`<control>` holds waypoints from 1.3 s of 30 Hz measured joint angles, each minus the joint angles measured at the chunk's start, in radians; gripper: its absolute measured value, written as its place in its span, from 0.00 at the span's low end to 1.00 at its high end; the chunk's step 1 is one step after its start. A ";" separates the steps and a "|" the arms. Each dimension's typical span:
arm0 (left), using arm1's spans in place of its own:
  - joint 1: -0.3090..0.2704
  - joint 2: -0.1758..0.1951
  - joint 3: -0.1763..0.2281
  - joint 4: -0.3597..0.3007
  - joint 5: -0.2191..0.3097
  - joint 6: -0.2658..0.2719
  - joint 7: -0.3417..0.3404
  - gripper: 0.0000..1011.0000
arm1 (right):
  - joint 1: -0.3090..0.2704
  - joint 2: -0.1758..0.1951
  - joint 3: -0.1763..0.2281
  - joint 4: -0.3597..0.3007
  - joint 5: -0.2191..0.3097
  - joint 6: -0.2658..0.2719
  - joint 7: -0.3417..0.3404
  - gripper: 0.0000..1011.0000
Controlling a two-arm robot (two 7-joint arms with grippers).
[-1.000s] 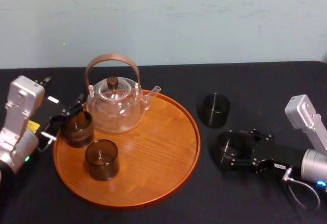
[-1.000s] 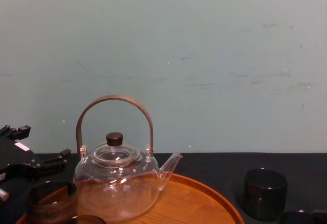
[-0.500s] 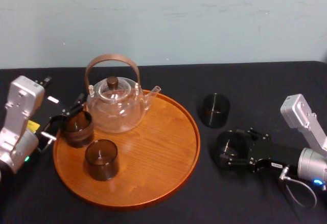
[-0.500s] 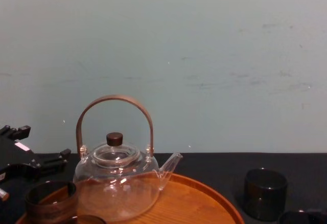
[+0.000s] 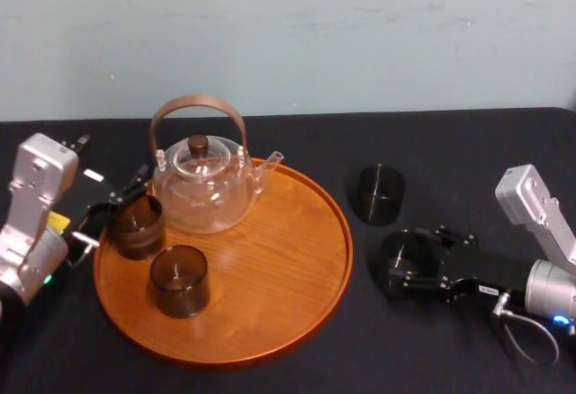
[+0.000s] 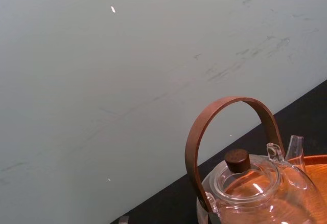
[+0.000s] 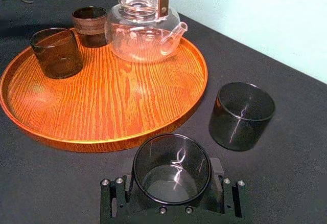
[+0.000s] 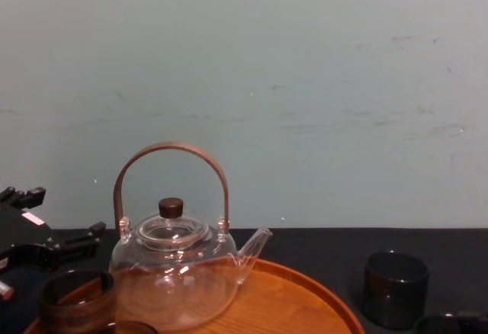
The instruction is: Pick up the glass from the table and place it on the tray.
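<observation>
A dark smoky glass [image 7: 171, 169] stands on the black table to the right of the round wooden tray [image 5: 288, 259]. My right gripper [image 5: 402, 264] reaches in low from the right, and its fingers [image 7: 217, 172] press this glass [image 5: 402, 255] from both sides, so it is shut on it. A second dark glass [image 5: 378, 193] stands free on the table just behind. At the tray's left edge my left gripper [image 5: 115, 207] is open, beside a brown glass [image 5: 137, 226] that stands on the tray.
A glass teapot [image 5: 202, 183] with a brown arched handle stands at the back of the tray. Another brown glass [image 5: 179, 280] stands at the tray's front left. The tray's right half is bare wood. A pale wall rises behind the table.
The right gripper's fingers have closed in on the near dark glass. The left arm, tray and teapot have not moved.
</observation>
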 joint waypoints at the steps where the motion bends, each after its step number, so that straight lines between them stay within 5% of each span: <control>1: 0.000 0.000 0.000 0.000 0.000 0.000 0.000 0.99 | 0.000 0.000 0.000 0.000 0.000 0.000 0.000 0.89; 21: 0.000 0.000 0.000 0.000 0.000 0.000 0.000 0.99 | -0.012 0.006 0.007 -0.007 0.017 0.000 0.004 0.89; 32: 0.000 0.000 0.000 0.000 0.000 0.000 0.000 0.99 | -0.022 0.049 0.042 -0.092 0.080 0.007 0.029 0.89; 39: 0.000 0.000 0.000 0.000 0.000 0.000 0.000 0.99 | 0.015 0.071 0.028 -0.118 0.095 0.026 0.053 0.89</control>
